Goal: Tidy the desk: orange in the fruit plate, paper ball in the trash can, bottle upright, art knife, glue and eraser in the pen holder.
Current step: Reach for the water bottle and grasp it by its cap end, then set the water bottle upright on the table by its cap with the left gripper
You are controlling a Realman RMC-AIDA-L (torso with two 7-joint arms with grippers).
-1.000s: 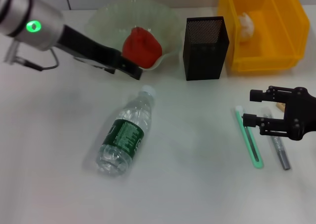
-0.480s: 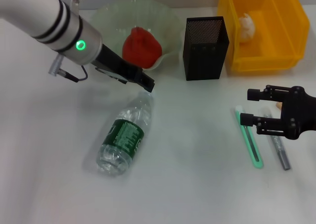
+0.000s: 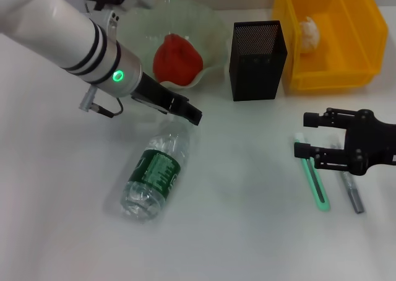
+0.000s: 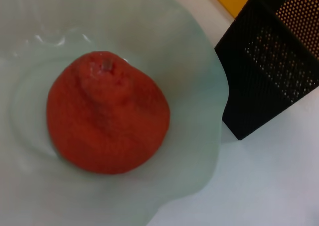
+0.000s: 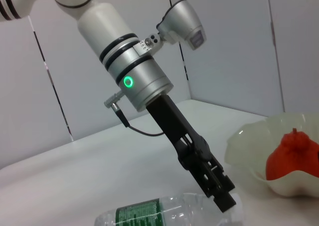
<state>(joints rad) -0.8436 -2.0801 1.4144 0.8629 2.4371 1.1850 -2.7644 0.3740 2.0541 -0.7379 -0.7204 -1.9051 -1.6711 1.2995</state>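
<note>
Clear plastic, the bottle (image 3: pixel 157 169) is lying on its side on the white bench (image 3: pixel 235 231), well in front of the holder (image 3: pixel 257 59). The left end effector (image 3: pixel 193 115) is hovering at the bottle's cap end; its fingers are parted. Right of the bottle, the right end effector (image 3: pixel 301 135) is hanging open over the knife (image 3: pixel 313 181), with the glue (image 3: pixel 350 192) lying just beyond. Left of the holder, the orange (image 3: pixel 177 59) is sitting in the plate (image 3: pixel 137 22). Right of the holder, the can (image 3: pixel 328 73) is holding the paper ball (image 3: pixel 310 32).
</note>
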